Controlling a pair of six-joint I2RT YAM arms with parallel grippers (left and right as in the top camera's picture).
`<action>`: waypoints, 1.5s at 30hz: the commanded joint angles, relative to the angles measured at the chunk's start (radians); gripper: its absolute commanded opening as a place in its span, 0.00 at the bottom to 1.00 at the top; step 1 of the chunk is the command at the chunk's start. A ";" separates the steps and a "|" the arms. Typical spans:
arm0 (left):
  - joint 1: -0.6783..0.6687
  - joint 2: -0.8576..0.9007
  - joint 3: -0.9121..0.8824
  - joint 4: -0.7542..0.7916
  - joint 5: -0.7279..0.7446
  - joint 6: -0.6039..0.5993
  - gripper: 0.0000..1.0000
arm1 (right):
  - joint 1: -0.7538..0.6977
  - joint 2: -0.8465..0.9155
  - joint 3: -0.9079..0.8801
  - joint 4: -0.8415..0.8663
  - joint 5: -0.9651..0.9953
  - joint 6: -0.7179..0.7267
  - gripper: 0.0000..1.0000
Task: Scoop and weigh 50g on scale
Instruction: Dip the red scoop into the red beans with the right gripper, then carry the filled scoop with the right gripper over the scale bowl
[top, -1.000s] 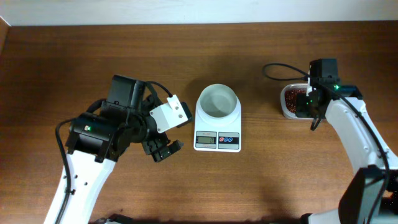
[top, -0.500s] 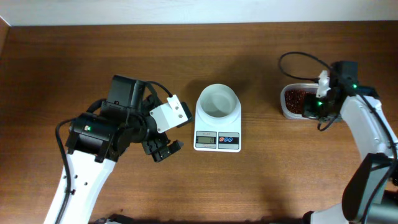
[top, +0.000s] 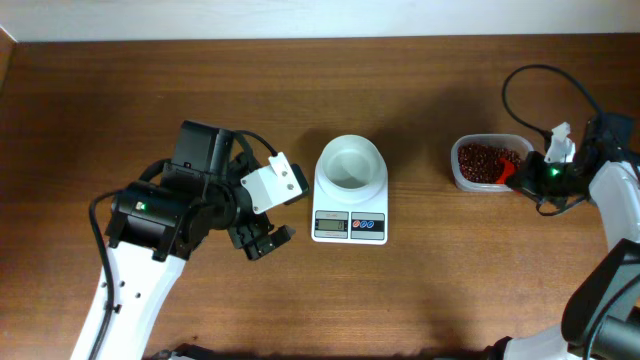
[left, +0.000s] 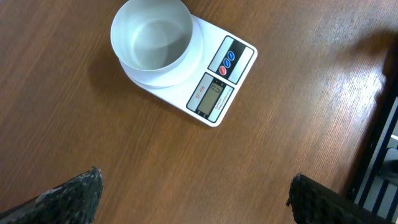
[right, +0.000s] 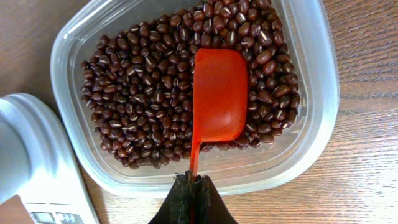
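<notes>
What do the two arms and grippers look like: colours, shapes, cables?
Both have white links and black joints; the right one shows a green light. The left arm has a white block beside the black left gripper. A black cable loops from the right arm; the right gripper is black.

The overhead camera looks straight down from high up and takes in the whole bench (top: 420, 300), with the scale (top: 350, 195) at centre and the tub (top: 482, 187) toward 3 o'clock. The left wrist camera looks down from nearer, at a slant, with the scale at its 12 o'clock. The right wrist camera hangs close over the tub, with the scale's edge at 8 o'clock. All three share the scale.
</notes>
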 joint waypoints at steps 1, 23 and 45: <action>0.005 -0.003 0.016 -0.002 0.014 0.020 0.99 | -0.025 0.008 -0.013 -0.010 -0.081 0.005 0.04; 0.005 -0.003 0.016 -0.002 0.014 0.020 0.99 | -0.166 0.008 -0.013 -0.038 -0.319 -0.055 0.04; 0.005 -0.003 0.016 -0.002 0.014 0.020 0.99 | -0.259 0.008 -0.013 -0.073 -0.441 -0.064 0.04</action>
